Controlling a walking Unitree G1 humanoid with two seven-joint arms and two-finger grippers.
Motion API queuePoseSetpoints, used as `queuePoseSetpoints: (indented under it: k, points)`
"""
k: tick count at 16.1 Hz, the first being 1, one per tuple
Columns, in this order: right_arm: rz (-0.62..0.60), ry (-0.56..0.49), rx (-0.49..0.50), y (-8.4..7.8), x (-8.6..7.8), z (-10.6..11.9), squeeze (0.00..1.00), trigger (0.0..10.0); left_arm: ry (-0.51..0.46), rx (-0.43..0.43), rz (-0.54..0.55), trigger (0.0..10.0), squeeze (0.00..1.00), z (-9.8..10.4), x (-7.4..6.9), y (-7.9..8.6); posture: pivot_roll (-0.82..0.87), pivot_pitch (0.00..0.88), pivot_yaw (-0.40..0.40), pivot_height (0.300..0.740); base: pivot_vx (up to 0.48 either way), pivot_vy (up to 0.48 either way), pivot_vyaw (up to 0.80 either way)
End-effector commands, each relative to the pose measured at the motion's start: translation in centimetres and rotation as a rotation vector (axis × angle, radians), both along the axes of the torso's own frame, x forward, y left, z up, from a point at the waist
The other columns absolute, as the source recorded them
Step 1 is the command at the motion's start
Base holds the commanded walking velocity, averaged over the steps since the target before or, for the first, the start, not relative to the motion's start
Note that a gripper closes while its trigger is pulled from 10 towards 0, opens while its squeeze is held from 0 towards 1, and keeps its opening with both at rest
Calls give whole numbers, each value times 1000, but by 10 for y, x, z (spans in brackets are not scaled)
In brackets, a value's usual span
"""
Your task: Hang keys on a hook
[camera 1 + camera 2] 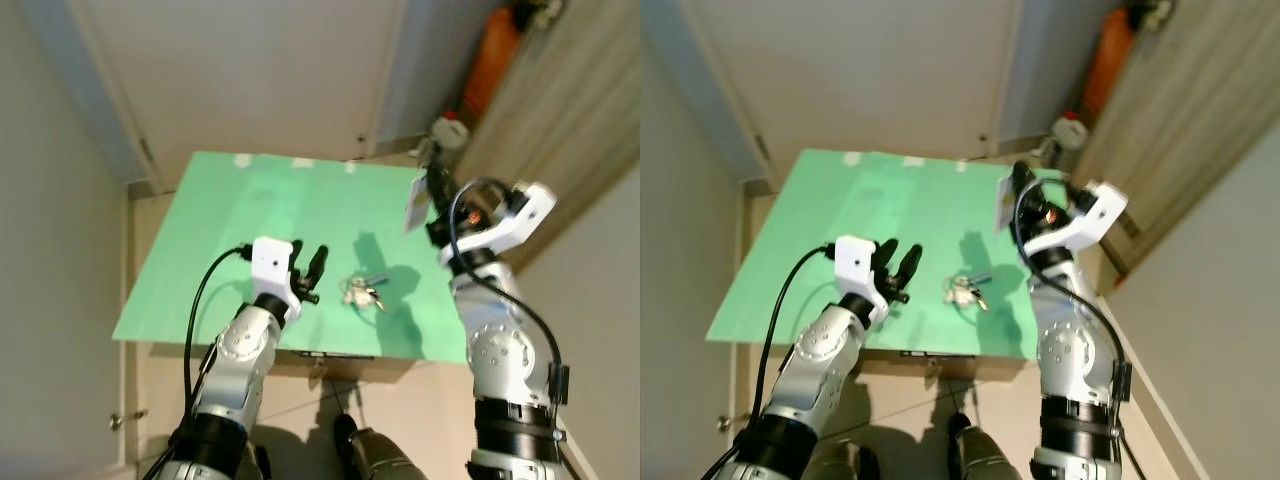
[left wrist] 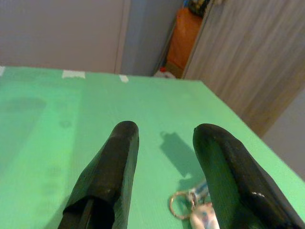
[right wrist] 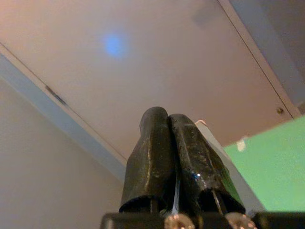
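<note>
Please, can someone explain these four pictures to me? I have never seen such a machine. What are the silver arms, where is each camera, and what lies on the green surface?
This is a humanoid robot seen through its own cameras. The two wide pictures come from its head, looking down at its silver arms over a green table. The other two come from cameras on the wrists, looking along each tool's black fingers.

On the table lies a bunch of keys on a ring. The left tool is open beside the keys, not touching them yet. The right tool is raised over the table's right side, its fingers shut on a thin white card-like piece; I cannot tell what that piece is.
</note>
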State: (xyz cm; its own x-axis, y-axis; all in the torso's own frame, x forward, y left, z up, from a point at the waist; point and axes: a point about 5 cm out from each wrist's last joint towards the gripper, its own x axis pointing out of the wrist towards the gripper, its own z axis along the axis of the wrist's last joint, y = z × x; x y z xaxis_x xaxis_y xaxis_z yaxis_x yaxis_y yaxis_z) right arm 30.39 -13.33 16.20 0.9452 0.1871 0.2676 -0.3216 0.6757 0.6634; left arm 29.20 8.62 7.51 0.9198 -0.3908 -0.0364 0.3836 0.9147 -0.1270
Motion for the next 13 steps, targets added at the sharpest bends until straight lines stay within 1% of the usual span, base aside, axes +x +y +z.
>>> queuePoseSetpoints:
  k: [1,5,8,10,13]
  points:
    - [20,-28,12,2,-4,4,0,10000,27,19,5,10000,0,-6,-2,0,58,90,-9,740,0,0,-800]
    - [43,-8,39,5,-7,-6,0,10000,20,37,-4,10000,0,-7,-3,0,60,93,-6,740,0,0,-800]
    - [64,22,35,9,-7,-15,0,10000,32,19,-19,10000,0,-11,-6,0,49,90,-13,740,0,0,-800]
    - [73,28,35,11,-6,-17,0,10000,42,-3,-21,10000,0,-13,-7,0,42,86,-15,740,0,0,-800]
    - [69,23,30,10,-2,-16,0,10000,42,-5,-25,10000,0,-13,-5,0,34,80,-6,740,0,0,-800]
